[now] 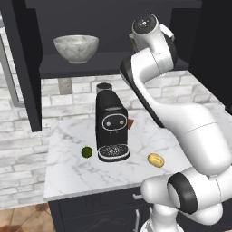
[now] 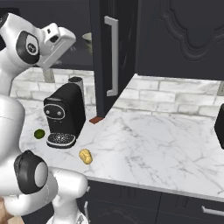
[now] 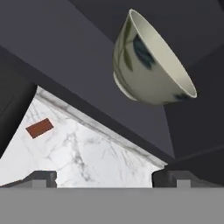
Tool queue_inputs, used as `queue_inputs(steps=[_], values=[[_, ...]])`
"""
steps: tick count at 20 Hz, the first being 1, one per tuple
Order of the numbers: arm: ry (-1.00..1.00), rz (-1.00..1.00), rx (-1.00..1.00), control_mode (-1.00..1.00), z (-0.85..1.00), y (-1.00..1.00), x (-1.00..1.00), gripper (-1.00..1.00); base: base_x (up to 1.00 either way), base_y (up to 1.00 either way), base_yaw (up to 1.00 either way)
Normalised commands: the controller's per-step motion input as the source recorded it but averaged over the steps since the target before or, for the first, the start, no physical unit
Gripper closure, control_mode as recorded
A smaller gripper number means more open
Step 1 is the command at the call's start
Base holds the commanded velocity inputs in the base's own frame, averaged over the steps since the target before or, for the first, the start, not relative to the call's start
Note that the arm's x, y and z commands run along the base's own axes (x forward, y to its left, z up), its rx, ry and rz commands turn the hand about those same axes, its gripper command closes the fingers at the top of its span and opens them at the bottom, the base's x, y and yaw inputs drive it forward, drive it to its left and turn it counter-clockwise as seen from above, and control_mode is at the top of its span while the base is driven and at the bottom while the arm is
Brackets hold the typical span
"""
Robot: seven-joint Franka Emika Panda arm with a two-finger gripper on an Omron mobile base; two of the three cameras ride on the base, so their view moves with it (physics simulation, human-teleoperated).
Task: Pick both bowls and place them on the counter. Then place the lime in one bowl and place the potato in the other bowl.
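In the hand view the olive-beige bowl (image 3: 148,61) with dark blotches stands on the dark shelf, a short way ahead of my gripper (image 3: 105,178). The gripper is open with nothing between its fingertips (image 3: 41,177). The white-grey marbled bowl (image 1: 76,47) sits on the same shelf, further left. On the marble counter (image 1: 72,170) the lime (image 1: 86,152) lies left of a coffee machine and the potato (image 1: 156,160) lies to its right. Both also show in the right base view: lime (image 2: 39,133), potato (image 2: 85,156). My arm reaches up to shelf height.
A black coffee machine (image 1: 112,127) stands mid-counter below the shelf. An open dark cabinet door (image 2: 113,57) with a long handle hangs right of the shelf. A small red-brown piece (image 3: 40,127) lies on the counter. A wide bare stretch of counter (image 2: 162,144) runs to the right.
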Motion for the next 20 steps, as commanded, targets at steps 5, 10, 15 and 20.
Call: queue_inputs(steps=[5,10,15,20], values=[[-0.14,0.01,-0.06,-1.0,0.46,0.0,0.26,-1.0,0.0,0.0,0.0],[-0.05,0.0,-0.05,-1.0,0.4,0.0,0.4,-1.0,0.0,0.0,0.0],[0.0,0.0,-0.04,-1.0,0.27,0.0,0.44,-1.0,0.0,0.0,0.0],[0.06,0.0,-0.01,-1.0,0.07,0.0,0.44,-1.0,0.0,0.0,0.0]])
